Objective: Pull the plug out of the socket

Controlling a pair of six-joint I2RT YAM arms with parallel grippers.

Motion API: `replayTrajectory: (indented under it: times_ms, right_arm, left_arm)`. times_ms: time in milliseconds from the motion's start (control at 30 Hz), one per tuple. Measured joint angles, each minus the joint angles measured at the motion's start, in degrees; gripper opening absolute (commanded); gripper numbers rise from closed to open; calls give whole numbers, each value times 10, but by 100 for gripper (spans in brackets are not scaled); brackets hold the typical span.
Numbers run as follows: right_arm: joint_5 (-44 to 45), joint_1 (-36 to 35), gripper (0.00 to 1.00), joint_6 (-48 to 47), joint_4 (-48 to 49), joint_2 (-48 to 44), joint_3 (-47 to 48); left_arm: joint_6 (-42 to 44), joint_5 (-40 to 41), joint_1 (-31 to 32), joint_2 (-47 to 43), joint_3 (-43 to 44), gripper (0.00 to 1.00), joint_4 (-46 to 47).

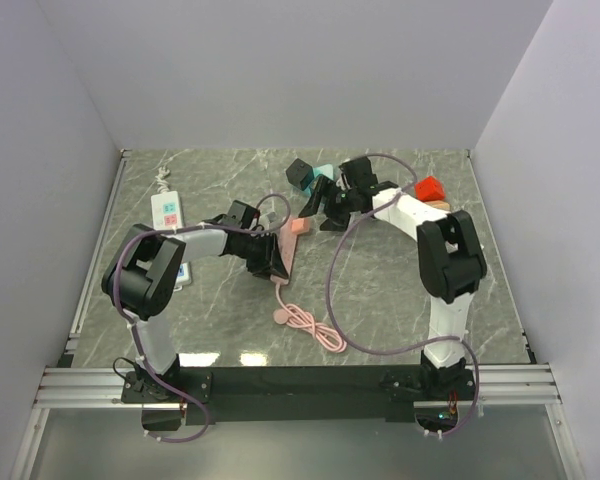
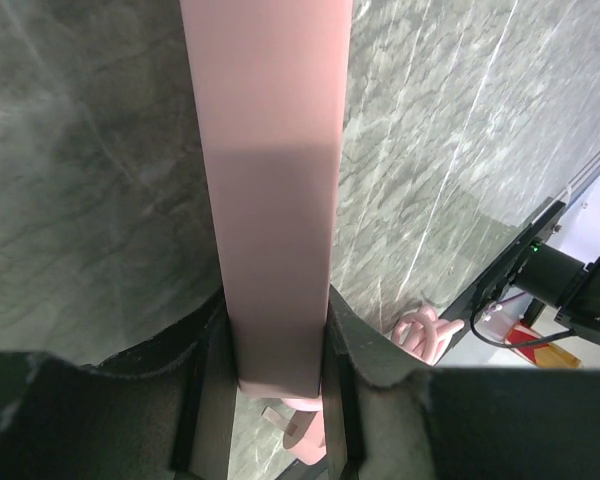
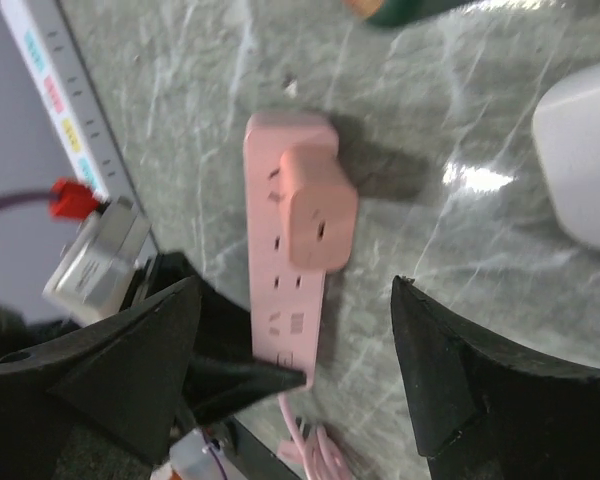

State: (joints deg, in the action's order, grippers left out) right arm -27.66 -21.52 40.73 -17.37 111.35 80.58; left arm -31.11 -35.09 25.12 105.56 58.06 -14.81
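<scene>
The left tool (image 2: 278, 350) is closed against both long sides of the pink plastic power strip (image 2: 270, 200), which lies on the grey marble desk (image 1: 380, 290). The pink square plug (image 3: 318, 210) is seated in the strip near its 12 o'clock end, as seen from the top view. The right tool (image 3: 295, 290) hangs over that plug with its jaws spread wide, holding nothing. The thin pink cord (image 1: 305, 322) trails from the strip's 6 o'clock end.

One pink socket strip (image 3: 275, 290), one plug (image 3: 318, 215), one white strip (image 1: 167, 212).
</scene>
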Motion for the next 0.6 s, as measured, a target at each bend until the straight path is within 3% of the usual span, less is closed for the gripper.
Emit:
replayTrajectory:
  times_ms: [167, 233, 367, 500, 600]
  right_arm:
    - [8, -3, 79, 18, 4, 54, 33]
    - [10, -8, 74, 25, 12, 68, 41]
    - [7, -19, 59, 41, 29, 92, 52]
    - [3, -24, 32, 48, 41, 116, 64]
    - [-6, -22, 21, 49, 45, 120, 64]
  left_arm:
    - [-12, 9, 12, -1, 0, 1, 3]
    - [-16, 10, 15, -1, 0, 1, 4]
    - [-21, 13, 23, -1, 0, 1, 5]
    - [-35, 19, 27, -1, 0, 1, 5]
    - [-41, 24, 27, -3, 0, 1, 2]
